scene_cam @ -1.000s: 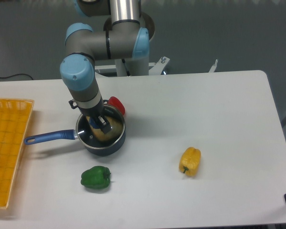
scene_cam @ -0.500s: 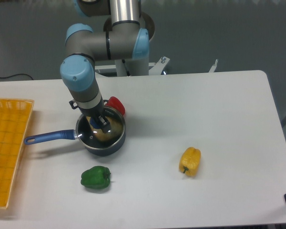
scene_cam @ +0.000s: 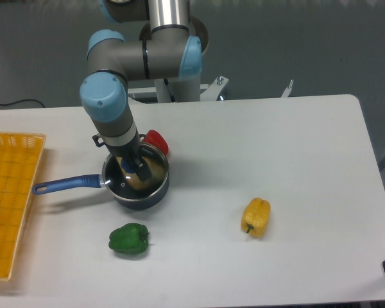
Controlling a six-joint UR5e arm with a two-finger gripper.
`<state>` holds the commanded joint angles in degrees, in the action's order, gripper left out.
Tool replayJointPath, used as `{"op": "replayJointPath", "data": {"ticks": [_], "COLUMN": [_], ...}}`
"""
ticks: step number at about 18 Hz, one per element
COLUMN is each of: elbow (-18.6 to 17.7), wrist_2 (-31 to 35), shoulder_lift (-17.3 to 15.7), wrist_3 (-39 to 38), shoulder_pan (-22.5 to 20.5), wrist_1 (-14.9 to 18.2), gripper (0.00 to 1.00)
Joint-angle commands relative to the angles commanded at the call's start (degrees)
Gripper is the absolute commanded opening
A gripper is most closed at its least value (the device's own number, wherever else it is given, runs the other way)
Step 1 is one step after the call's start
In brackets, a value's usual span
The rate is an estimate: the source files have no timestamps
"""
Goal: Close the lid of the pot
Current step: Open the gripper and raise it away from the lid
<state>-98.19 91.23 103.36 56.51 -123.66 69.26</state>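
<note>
Lid [scene_cam: 136, 182] beneath pincer [scene_cam: 135, 168]

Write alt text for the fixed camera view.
A robot arm's gripper reaches down over a blue-handled pot on a white table. Red, green and yellow peppers lie around it.

Even, soft overhead light, faint shadows, slightly grainy but sharp throughout.

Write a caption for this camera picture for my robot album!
Robot gripper releases the lid on the pot, with three peppers nearby.
</note>
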Motion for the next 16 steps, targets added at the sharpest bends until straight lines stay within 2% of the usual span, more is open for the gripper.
{"op": "replayJointPath", "data": {"ticks": [3, 6, 12, 16], "elbow": [3.8, 6.5, 6.7, 6.7], "wrist_2": [-0.6, -2.3, -1.9, -2.1], "shoulder_lift": [0.0, -0.3, -1.1, -1.6], "wrist_3": [0.6, 3.1, 20.5, 27.8], "shoulder_pan": [-1.8, -5.5, -15.1, -20.3], "wrist_1": [0.0, 0.4, 3.5, 3.6], "gripper": [1.0, 1.0, 1.0, 1.0]}}
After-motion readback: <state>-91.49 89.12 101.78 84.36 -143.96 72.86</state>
